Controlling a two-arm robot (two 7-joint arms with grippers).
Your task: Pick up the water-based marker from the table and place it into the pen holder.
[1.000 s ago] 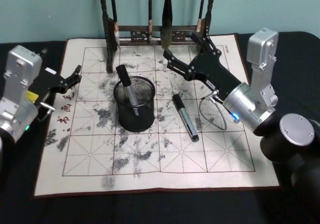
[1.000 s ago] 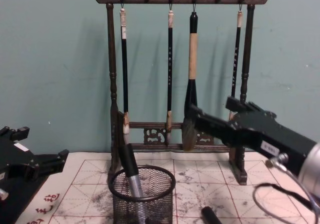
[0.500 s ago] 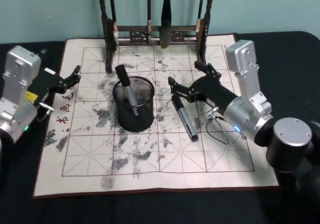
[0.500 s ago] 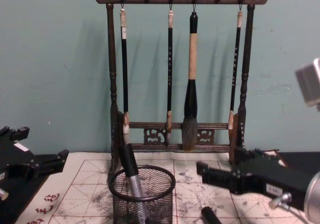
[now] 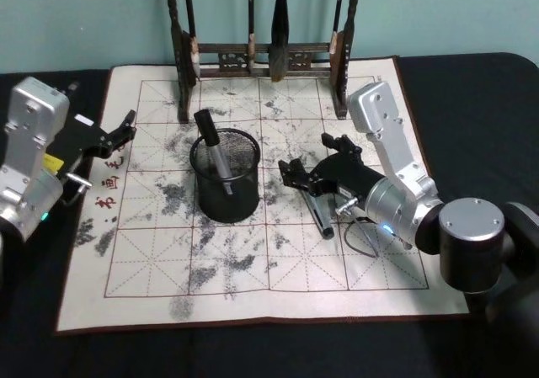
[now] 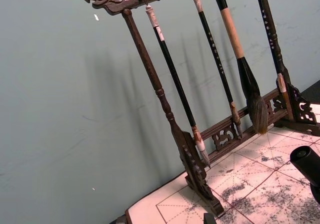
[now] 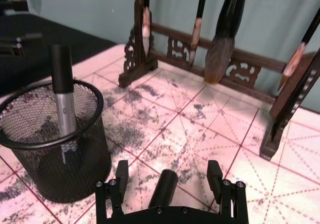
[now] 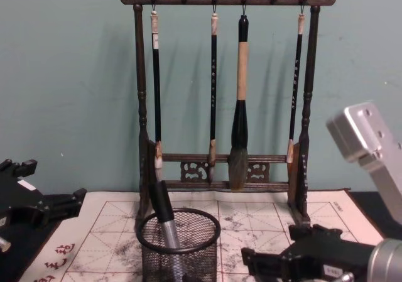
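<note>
Right pincer, spread, straddles the marker beside the pen holder; left pincer parked, spread.

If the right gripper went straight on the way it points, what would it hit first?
Probably the water-based marker, lying on the calligraphy mat between the open fingers of the right gripper; the pen holder sits off to one side.

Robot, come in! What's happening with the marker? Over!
Right gripper open, low, straddling the marker on the mat. Left gripper parked at the mat's left edge. Pen holder close by, another marker already inside.
</note>
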